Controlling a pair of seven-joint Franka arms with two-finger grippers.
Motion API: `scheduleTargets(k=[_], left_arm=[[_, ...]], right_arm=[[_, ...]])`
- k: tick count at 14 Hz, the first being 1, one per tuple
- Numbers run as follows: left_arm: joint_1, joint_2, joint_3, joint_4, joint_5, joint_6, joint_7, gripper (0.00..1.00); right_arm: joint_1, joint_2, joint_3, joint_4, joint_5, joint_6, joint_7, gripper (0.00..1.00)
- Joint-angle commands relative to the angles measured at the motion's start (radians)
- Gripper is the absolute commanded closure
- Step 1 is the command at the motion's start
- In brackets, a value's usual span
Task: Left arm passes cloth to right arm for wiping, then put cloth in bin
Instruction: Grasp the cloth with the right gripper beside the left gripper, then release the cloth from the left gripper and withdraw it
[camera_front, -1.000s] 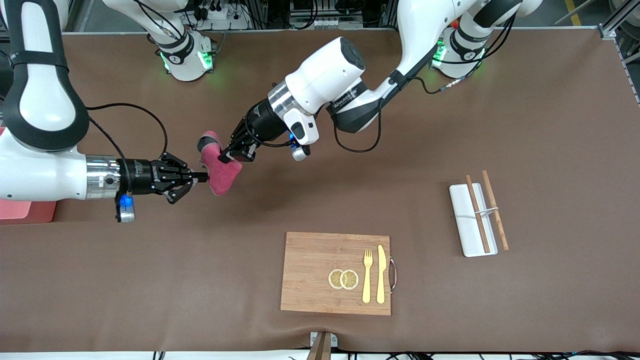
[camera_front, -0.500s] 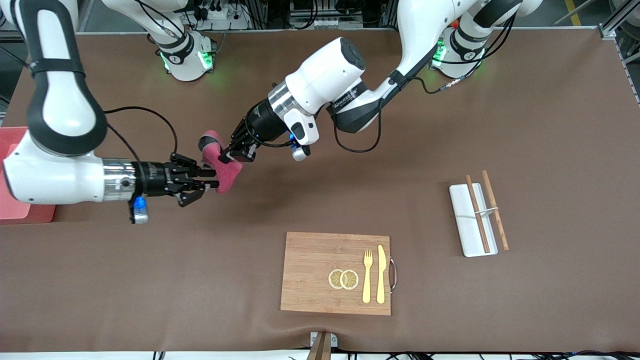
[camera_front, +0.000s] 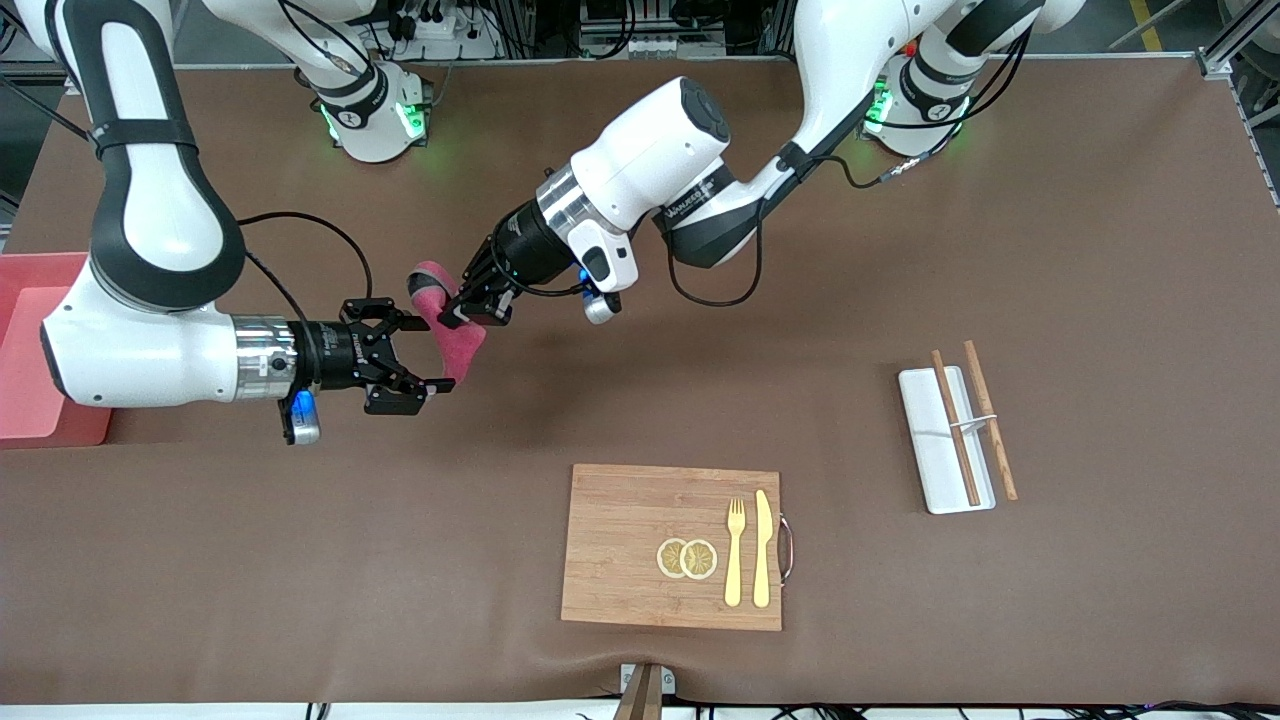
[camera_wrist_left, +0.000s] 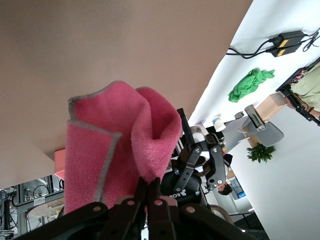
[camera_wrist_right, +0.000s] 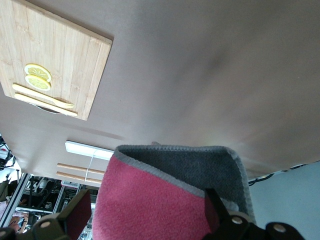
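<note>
Two grippers meet over the brown bench, up in the air toward the right arm's end. The left gripper (camera_front: 462, 313) is clamped on the cloth (camera_front: 452, 330), a soft fleecy maroon-red piece that hangs folded below its fingers. The right gripper (camera_front: 420, 353) is spread wide, one finger on each side of the hanging cloth and not closed on it. From the left wrist view the cloth (camera_wrist_left: 120, 150) shows a fuzzy pink face with a grey stitched edge, pinched at its base; the right wrist view adds its dark grey underside (camera_wrist_right: 195, 170), curled over the red. A pink plastic bin (camera_front: 30, 350) with upright walls stands at the bench's edge at the right arm's end, partly hidden by that arm; its contents cannot be made out. Nearer the front camera lies a rectangular bamboo cutting board (camera_front: 640, 520) carrying two lemon slices (camera_front: 687, 558), a pale fork (camera_front: 735, 552) and a knife (camera_front: 762, 548). Toward the left arm's end, a white rectangular tray (camera_front: 935, 465) holds wooden chopsticks (camera_front: 955, 425).
</note>
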Motion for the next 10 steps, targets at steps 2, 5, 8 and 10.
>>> scheduleTargets(k=[2,5,8,10], left_arm=[[-0.015,0.019,0.007,0.03,-0.016,0.015,-0.008,1.0],[-0.015,0.019,0.007,0.03,-0.016,0.016,-0.008,1.0],[-0.014,0.019,0.007,0.03,-0.016,0.016,-0.008,1.0],[-0.012,0.017,0.007,0.03,-0.016,0.016,-0.007,1.0]], right_arm=[[0.045,-0.008,-0.003,-0.018,0.002,0.059,0.023,0.0],[0.094,-0.01,-0.003,-0.04,0.001,0.122,0.029,0.33],[0.09,-0.005,-0.003,-0.04,0.001,0.133,0.025,1.0],[0.068,-0.004,-0.004,-0.038,-0.014,0.126,0.019,1.0]])
